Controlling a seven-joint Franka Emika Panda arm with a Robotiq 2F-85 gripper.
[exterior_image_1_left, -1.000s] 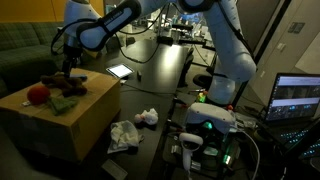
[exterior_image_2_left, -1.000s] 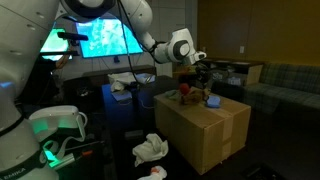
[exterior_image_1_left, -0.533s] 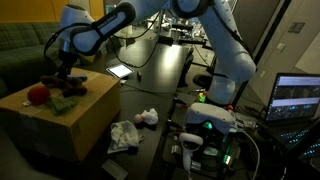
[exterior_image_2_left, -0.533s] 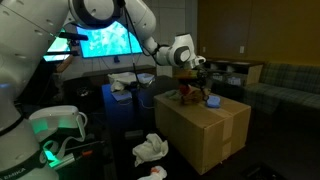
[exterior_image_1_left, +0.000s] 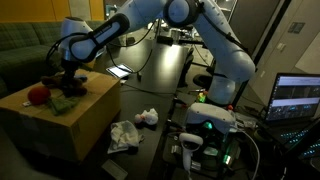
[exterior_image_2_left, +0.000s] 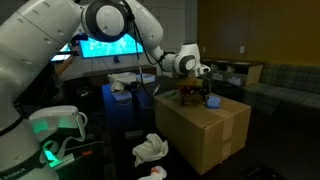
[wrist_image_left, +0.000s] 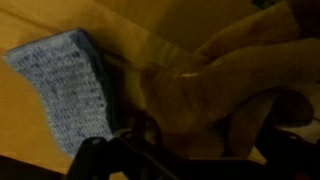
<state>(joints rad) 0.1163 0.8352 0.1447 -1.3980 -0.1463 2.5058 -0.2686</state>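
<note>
My gripper (exterior_image_1_left: 68, 80) is down low over the top of a cardboard box (exterior_image_1_left: 75, 122), which also shows in an exterior view (exterior_image_2_left: 215, 135). In the wrist view a tan plush toy (wrist_image_left: 215, 85) lies right under the jaws (wrist_image_left: 190, 160), whose dark fingers stand wide apart on either side of it, open. A blue-grey knitted cloth (wrist_image_left: 68, 85) lies beside the toy on the cardboard. In an exterior view a red round thing (exterior_image_1_left: 38, 95) sits on the box to the gripper's left, apart from it. A blue item (exterior_image_2_left: 213, 100) shows by the gripper (exterior_image_2_left: 196, 92).
White crumpled cloths (exterior_image_1_left: 130, 132) lie on the table by the box, also seen in an exterior view (exterior_image_2_left: 150, 150). A dark table with a tablet (exterior_image_1_left: 120, 71) stands behind. A lit laptop (exterior_image_1_left: 298, 97) and the robot base (exterior_image_1_left: 210, 125) are to the right. A sofa (exterior_image_2_left: 280, 85) stands at the back.
The arm has lowered the gripper towards the things on top of the box. The things on the box have not moved.
</note>
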